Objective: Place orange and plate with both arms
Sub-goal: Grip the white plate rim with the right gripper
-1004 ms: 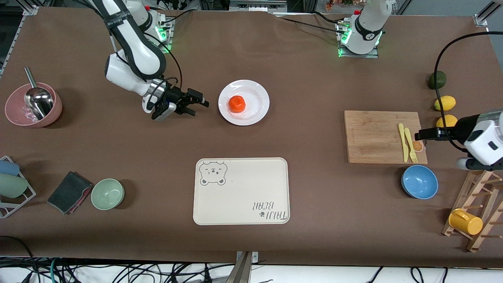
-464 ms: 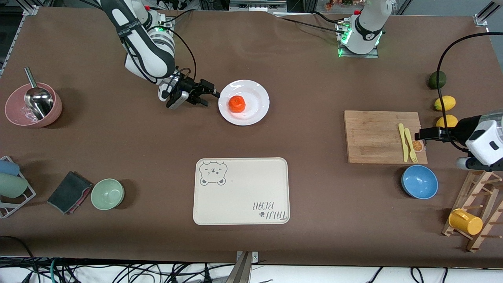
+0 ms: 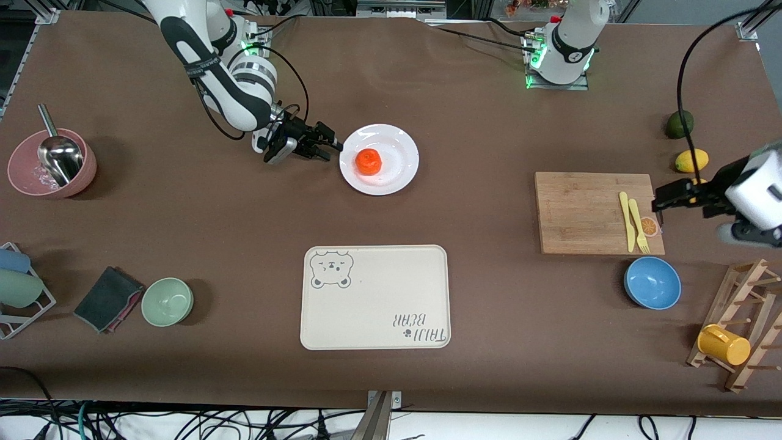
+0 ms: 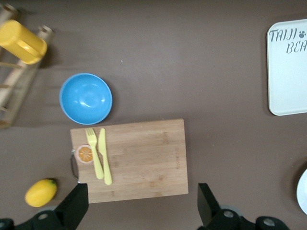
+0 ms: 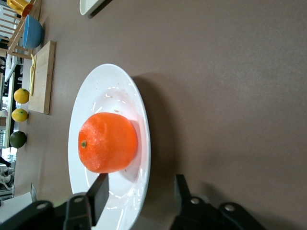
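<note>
Plate [image 3: 400, 174], round, glossy and white, is the landmark; its rim toward the right arm's end sits between the right gripper's [image 3: 330, 146] two black fingers, one finger over the rim and one outside it, with a gap showing on both sides, so nothing is clamped; the orange [image 3: 368, 161], dimpled and bright, lies on the plate just off centre toward that gripper; the right arm bends down from its base and reaches low and slanting down to the plate's edge; nearer the front camera than the plate lies a cream rectangular tray [image 3: 375, 297] with rounded corners, a bear face printed in one corner and "TAIJI BEAR" in another; toward the left arm's end from the plate, the left gripper [image 3: 666, 202] hangs with fingers spread wide and nothing between them over a bamboo cutting board [image 3: 580, 211] carrying a yellow plastic knife [image 3: 626, 221] and fork [image 3: 637, 225].
</note>
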Robot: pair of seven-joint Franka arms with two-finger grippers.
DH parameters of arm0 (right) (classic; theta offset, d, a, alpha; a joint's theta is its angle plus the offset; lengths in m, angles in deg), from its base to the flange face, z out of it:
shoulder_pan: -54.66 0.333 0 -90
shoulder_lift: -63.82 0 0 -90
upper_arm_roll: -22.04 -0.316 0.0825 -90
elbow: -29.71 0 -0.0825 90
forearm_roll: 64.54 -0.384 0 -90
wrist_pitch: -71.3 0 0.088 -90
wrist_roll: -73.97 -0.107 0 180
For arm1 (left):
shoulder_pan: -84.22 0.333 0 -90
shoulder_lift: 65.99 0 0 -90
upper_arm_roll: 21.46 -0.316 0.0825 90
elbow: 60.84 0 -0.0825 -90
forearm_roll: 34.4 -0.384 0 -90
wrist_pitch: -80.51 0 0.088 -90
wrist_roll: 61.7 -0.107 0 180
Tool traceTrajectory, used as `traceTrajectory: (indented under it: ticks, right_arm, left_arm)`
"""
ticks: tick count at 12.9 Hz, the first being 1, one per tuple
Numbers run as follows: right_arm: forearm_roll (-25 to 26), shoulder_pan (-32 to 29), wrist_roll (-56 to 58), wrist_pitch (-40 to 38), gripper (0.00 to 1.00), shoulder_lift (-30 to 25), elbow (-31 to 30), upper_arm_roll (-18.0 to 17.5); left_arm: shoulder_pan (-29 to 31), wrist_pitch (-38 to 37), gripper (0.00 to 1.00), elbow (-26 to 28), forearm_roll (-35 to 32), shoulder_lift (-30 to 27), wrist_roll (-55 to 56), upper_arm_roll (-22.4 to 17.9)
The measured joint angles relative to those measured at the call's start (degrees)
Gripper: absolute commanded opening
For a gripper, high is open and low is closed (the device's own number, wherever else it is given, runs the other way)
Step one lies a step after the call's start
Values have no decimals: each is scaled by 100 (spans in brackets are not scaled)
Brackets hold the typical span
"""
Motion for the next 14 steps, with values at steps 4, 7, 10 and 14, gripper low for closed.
traceTrajectory:
  ticks: [4,7,10,14]
  right_arm:
    - [-231,156,113,58,43,57,7,-2]
    - [-272,231,113,80,32,57,25,-4]
    - [-284,252,113,80,31,83,58,-5]
    - [-346,266,199,80,24,268,118,-4]
  left_arm:
    - [-78,721,100,1327,-97,-1055,0,-34]
    - [-137,713,100,1421,-97,-1288,-6,-54]
    - [-174,486,100,1411,14,-1418,2,-76]
    - [-144,393,100,1422,207,-1392,2,-197]
